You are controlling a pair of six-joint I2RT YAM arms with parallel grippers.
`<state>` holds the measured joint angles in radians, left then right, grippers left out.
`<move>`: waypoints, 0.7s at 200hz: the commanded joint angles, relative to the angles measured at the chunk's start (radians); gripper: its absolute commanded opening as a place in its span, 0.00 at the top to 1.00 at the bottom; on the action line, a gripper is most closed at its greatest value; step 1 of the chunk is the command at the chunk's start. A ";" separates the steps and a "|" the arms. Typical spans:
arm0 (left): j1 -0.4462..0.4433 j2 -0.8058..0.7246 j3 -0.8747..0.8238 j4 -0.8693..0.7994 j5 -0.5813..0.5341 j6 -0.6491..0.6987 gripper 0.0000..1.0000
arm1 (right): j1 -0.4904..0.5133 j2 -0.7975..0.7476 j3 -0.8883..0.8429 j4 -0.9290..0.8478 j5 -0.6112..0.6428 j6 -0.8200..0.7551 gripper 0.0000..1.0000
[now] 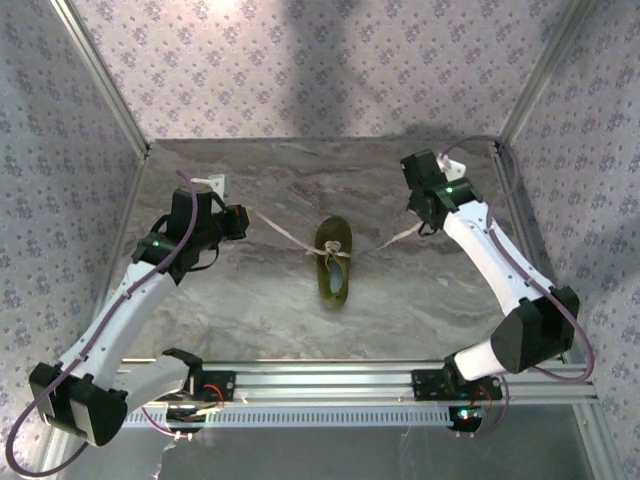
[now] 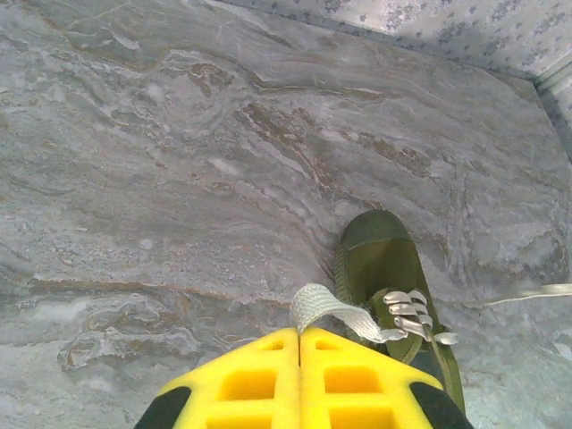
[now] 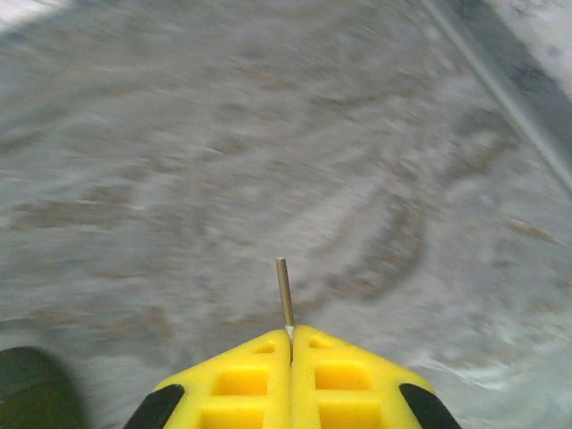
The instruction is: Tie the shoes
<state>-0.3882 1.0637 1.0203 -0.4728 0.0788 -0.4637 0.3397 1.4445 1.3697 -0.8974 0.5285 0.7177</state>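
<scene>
Left gripper (image 2: 299, 333) pinches lace (image 2: 329, 310); right gripper (image 3: 291, 332) pinches lace tip (image 3: 284, 290) — shoe (image 3: 34, 391) cropped, blurred.

Table (image 1: 250, 300): grey-brown marbled top, matte, evenly lit. Walls (image 1: 300, 60) at left, far and right: pale lilac covering with a small floral print. Silver metal posts (image 1: 101, 72) rise from the far corners. Slotted aluminium rail (image 1: 330, 378) along the near edge.

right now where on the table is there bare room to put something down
Bare table runs from the back wall down to the stretched laces. More bare room lies either side of the shoe, toward the rail. Crowded: the middle line, where a lace runs from the shoe to the shut left pincer and right pincer.
</scene>
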 commanded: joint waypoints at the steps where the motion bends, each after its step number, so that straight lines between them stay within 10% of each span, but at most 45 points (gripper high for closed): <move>1: -0.011 0.003 0.003 0.007 0.064 0.037 1.00 | -0.110 -0.023 -0.076 -0.016 -0.050 0.015 1.00; 140: -0.102 -0.153 -0.144 0.106 0.012 0.014 1.00 | 0.272 0.357 0.427 0.085 -0.248 -0.035 1.00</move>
<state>-0.4847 0.9489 0.8993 -0.4122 0.1036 -0.4252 0.5526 1.7252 1.7016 -0.7849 0.3054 0.6910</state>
